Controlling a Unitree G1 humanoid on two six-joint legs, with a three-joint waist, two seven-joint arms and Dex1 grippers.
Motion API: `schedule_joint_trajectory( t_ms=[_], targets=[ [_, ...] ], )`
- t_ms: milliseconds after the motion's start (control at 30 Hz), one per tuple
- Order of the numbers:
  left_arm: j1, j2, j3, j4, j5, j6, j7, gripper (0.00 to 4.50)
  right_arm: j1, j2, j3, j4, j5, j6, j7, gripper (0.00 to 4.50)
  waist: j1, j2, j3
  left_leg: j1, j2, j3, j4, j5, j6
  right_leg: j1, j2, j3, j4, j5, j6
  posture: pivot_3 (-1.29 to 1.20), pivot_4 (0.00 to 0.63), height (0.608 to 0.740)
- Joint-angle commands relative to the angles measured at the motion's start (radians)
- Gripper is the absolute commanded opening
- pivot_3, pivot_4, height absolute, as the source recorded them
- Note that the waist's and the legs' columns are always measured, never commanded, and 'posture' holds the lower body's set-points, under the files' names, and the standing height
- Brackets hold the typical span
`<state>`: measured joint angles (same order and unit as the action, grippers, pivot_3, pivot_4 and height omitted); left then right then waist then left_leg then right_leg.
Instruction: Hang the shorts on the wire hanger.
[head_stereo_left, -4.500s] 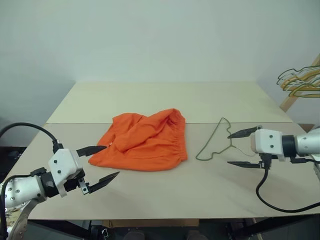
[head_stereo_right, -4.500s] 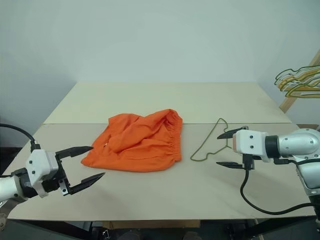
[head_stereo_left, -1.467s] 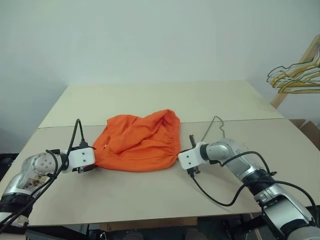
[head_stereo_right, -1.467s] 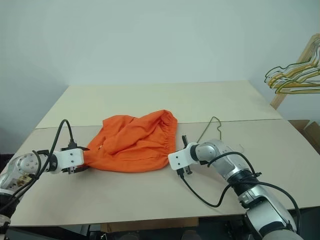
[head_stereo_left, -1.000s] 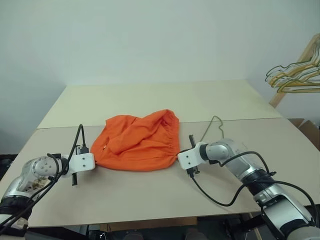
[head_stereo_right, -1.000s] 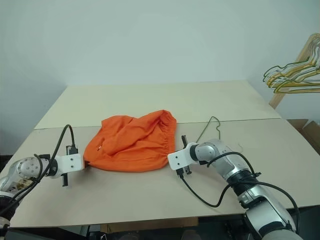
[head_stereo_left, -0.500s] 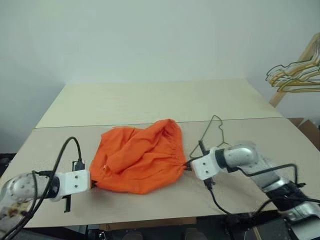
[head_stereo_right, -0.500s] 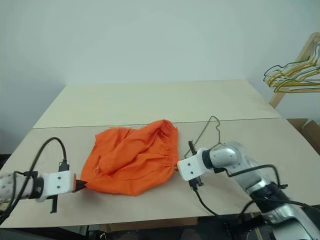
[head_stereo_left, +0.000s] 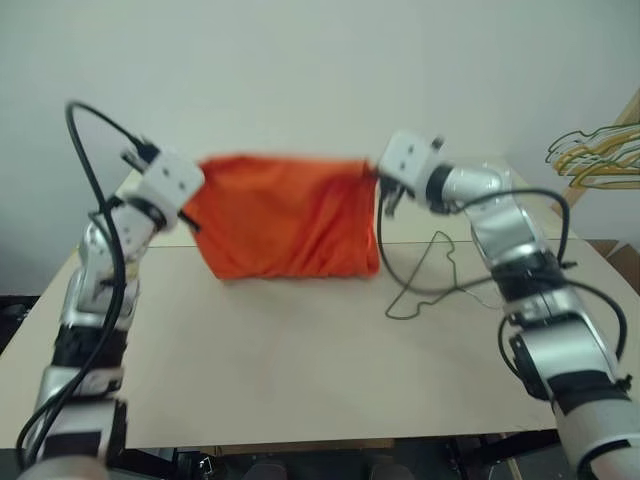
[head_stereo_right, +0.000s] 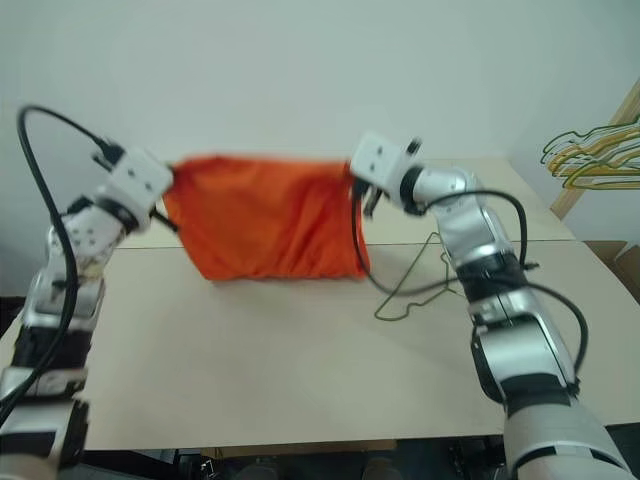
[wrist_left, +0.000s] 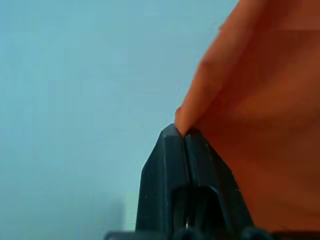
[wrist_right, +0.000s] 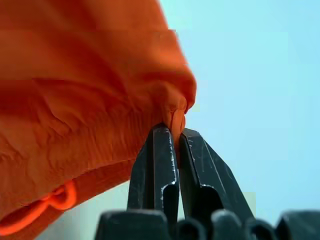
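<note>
Two robot arms hold the shorts stretched between them in the air, in the upper middle of the head views, above the far part of a pale desk. The bright orange fabric hangs as a wide sheet; its lower edge is near the desk, and whether it touches cannot be told. The picture is smeared around the cloth and arms, so the waistband and leg openings are hard to make out.

The left tool is clenched on one top corner of the shorts: in its wrist view the two black fingers meet with orange cloth pinched at their tips. The right tool is clenched on the other top corner, a bunched fold caught between its fingers; an orange cord loop hangs below.

The wire hanger lies flat on the desk at centre right, below the right arm, partly crossed by a black cable. Its hook is too thin to pick out.

At the right edge, a bunch of yellow hangers is cut off by the frame
</note>
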<state>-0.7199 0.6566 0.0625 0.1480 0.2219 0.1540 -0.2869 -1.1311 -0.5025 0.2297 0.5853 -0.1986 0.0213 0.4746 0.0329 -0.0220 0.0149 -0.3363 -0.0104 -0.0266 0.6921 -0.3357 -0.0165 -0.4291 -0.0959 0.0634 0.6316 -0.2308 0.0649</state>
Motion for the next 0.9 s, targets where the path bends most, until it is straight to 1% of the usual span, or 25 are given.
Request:
schedule_joint_trajectory(
  t_ms=[33, 100, 167, 233, 300, 333, 367, 400, 433, 467, 500, 533, 633, 667, 767, 833, 900],
  targets=[
    [-0.089, 0.013, 0.089, -0.052, 0.023, -0.124, 0.159, 0.02, -0.083, 0.004, -0.121, 0.036, -0.019, -0.164, -0.268, 0.00, -0.014, -0.001, 0.000, -0.004, -0.002, -0.001, 0.000, 0.000, 0.000, -0.007, -0.002, 0.000, 0.003, 0.000, 0.000, 0.12, 0.000, 0.740],
    [-0.072, 0.029, 0.129, -0.138, -0.016, -0.148, 0.144, 0.02, -0.066, -0.007, -0.138, -0.012, -0.022, -0.235, -0.299, 0.00, -0.032, -0.001, 0.000, -0.007, -0.005, -0.001, -0.001, 0.000, 0.000, -0.012, -0.006, -0.004, 0.005, 0.000, 0.000, 0.12, 0.000, 0.740],
    [-0.009, 0.051, 0.173, -0.227, -0.060, -0.178, 0.097, 0.02, -0.018, -0.016, -0.134, -0.076, -0.028, -0.293, -0.291, 0.00, -0.051, -0.001, -0.001, -0.008, -0.007, -0.002, -0.006, -0.001, 0.001, -0.012, -0.011, -0.007, 0.001, 0.000, 0.000, 0.11, 0.000, 0.740],
    [0.083, 0.079, 0.213, -0.310, -0.097, -0.187, 0.039, 0.02, 0.045, -0.025, -0.114, -0.138, -0.021, -0.317, -0.239, 0.00, -0.069, -0.001, -0.001, -0.007, -0.008, -0.001, -0.007, -0.001, 0.002, -0.012, -0.012, -0.008, -0.001, 0.001, 0.001, 0.12, 0.000, 0.740],
    [0.218, 0.121, 0.251, -0.382, -0.127, -0.219, -0.042, 0.02, 0.135, -0.049, -0.069, -0.208, -0.027, -0.350, -0.156, 0.00, -0.081, -0.001, -0.001, -0.007, -0.008, -0.002, -0.007, -0.001, 0.003, -0.011, -0.012, -0.008, -0.002, 0.001, 0.001, 0.13, 0.000, 0.740],
    [0.288, 0.137, 0.268, -0.422, -0.160, -0.195, -0.095, 0.02, 0.185, -0.062, -0.043, -0.247, -0.028, -0.356, -0.103, 0.00, -0.081, -0.001, -0.001, -0.006, -0.008, -0.001, -0.007, -0.001, 0.003, -0.010, -0.012, -0.008, -0.002, 0.001, 0.001, 0.13, 0.000, 0.740],
    [0.349, 0.153, 0.281, -0.452, -0.186, -0.190, -0.139, 0.02, 0.226, -0.072, -0.022, -0.279, -0.025, -0.358, -0.055, 0.00, -0.080, -0.001, -0.001, -0.005, -0.008, -0.002, -0.006, -0.001, 0.003, -0.008, -0.012, -0.008, -0.002, 0.001, 0.002, 0.14, 0.000, 0.740],
    [0.464, 0.179, 0.290, -0.496, -0.203, -0.179, -0.215, 0.02, 0.295, -0.097, 0.026, -0.320, -0.035, -0.374, 0.018, 0.00, -0.078, -0.001, 0.000, -0.004, -0.008, -0.001, -0.005, -0.001, 0.003, -0.007, -0.012, -0.007, -0.002, 0.001, 0.002, 0.14, 0.000, 0.740],
    [0.546, 0.198, 0.296, -0.527, -0.214, -0.175, -0.268, 0.02, 0.344, -0.114, 0.057, -0.350, -0.042, -0.384, 0.070, 0.00, -0.078, 0.000, 0.000, -0.003, -0.008, -0.001, -0.001, 0.000, 0.004, -0.005, -0.011, -0.007, -0.001, 0.001, 0.002, 0.14, 0.000, 0.740],
    [0.626, 0.218, 0.302, -0.546, -0.221, -0.212, -0.318, 0.02, 0.387, -0.133, 0.086, -0.377, -0.054, -0.403, 0.113, 0.00, -0.077, 0.001, 0.000, -0.001, -0.008, 0.000, 0.000, -0.001, 0.005, -0.001, -0.010, -0.006, -0.002, 0.001, 0.001, 0.14, 0.000, 0.740],
    [0.716, 0.225, 0.303, -0.580, -0.231, -0.202, -0.361, 0.02, 0.440, -0.144, 0.116, -0.409, -0.053, -0.411, 0.158, 0.00, -0.071, 0.001, 0.001, 0.005, -0.007, -0.001, -0.001, -0.005, 0.013, 0.007, -0.009, -0.006, -0.002, 0.001, 0.001, 0.14, 0.000, 0.740],
    [0.769, 0.227, 0.305, -0.605, -0.240, -0.192, -0.384, 0.02, 0.473, -0.150, 0.129, -0.432, -0.049, -0.412, 0.185, 0.00, -0.065, 0.001, 0.001, 0.011, -0.007, 0.000, 0.000, -0.007, 0.017, 0.012, -0.009, -0.005, -0.004, 0.001, 0.002, 0.15, 0.000, 0.740],
    [0.994, 0.254, 0.280, -0.667, -0.240, -0.206, -0.511, 0.02, 0.569, -0.179, 0.184, -0.494, -0.037, -0.435, 0.291, 0.00, -0.045, 0.001, 0.002, 0.021, -0.007, 0.000, 0.000, -0.008, 0.019, 0.024, -0.008, -0.005, -0.007, 0.000, 0.002, 0.14, 0.000, 0.740],
    [1.066, 0.263, 0.268, -0.693, -0.226, -0.198, -0.545, 0.02, 0.589, -0.204, 0.208, -0.507, -0.042, -0.469, 0.337, 0.00, -0.042, 0.001, 0.002, 0.022, -0.007, 0.000, 0.000, -0.009, 0.019, 0.025, -0.008, -0.005, -0.008, 0.000, 0.002, 0.14, 0.000, 0.740],
    [1.202, 0.275, 0.256, -0.759, -0.216, -0.164, -0.605, 0.02, 0.623, -0.278, 0.247, -0.542, -0.033, -0.530, 0.462, 0.00, -0.020, 0.000, 0.003, 0.022, -0.007, 0.000, 0.001, -0.010, 0.022, 0.025, -0.009, -0.005, -0.009, -0.001, 0.002, 0.14, 0.000, 0.740],
    [1.291, 0.297, 0.261, -0.782, -0.194, -0.152, -0.660, 0.02, 0.639, -0.314, 0.256, -0.572, 0.003, -0.512, 0.544, 0.00, -0.010, 0.000, 0.003, 0.023, -0.007, 0.000, 0.001, -0.010, 0.022, 0.027, -0.009, -0.006, -0.010, -0.001, 0.002, 0.14, 0.000, 0.740],
    [1.341, 0.314, 0.277, -0.795, -0.193, -0.133, -0.701, 0.02, 0.645, -0.352, 0.266, -0.590, 0.026, -0.515, 0.621, 0.00, -0.006, 0.000, 0.004, 0.024, -0.007, 0.000, 0.001, -0.010, 0.022, 0.029, -0.009, -0.006, -0.011, -0.001, 0.002, 0.14, 0.000, 0.740]
  ],
)
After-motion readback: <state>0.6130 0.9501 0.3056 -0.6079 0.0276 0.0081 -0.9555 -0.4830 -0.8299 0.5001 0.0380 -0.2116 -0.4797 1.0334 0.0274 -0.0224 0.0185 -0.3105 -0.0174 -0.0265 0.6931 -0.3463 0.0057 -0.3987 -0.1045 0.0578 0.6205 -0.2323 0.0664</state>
